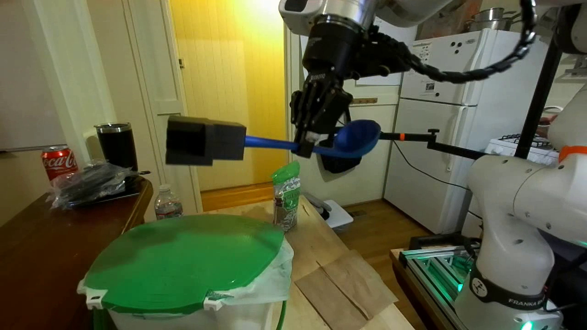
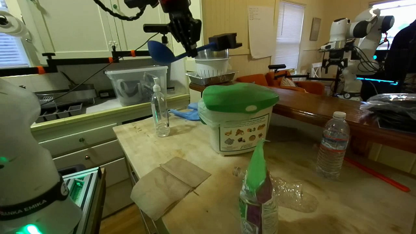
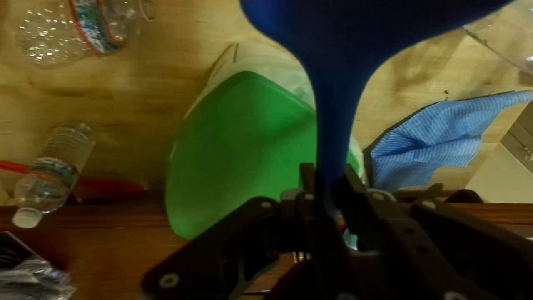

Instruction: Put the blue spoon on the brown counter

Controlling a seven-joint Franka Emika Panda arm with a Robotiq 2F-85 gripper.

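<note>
One brown counter (image 1: 46,261) fills the lower left in an exterior view, the bin (image 1: 183,261) just beside its edge. At centre, open air below, the hand (image 1: 306,145) grasps the spoon (image 1: 340,149), long axis nearly level, bowl rightward, black block (image 1: 205,141) leftward.

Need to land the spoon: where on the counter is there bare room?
A bare stretch of counter lies between the bin and the plastic bag. It is crowded where the can and tumbler stand by the plastic bag, and, in an exterior view, behind the bin, where a foil tray shows.
</note>
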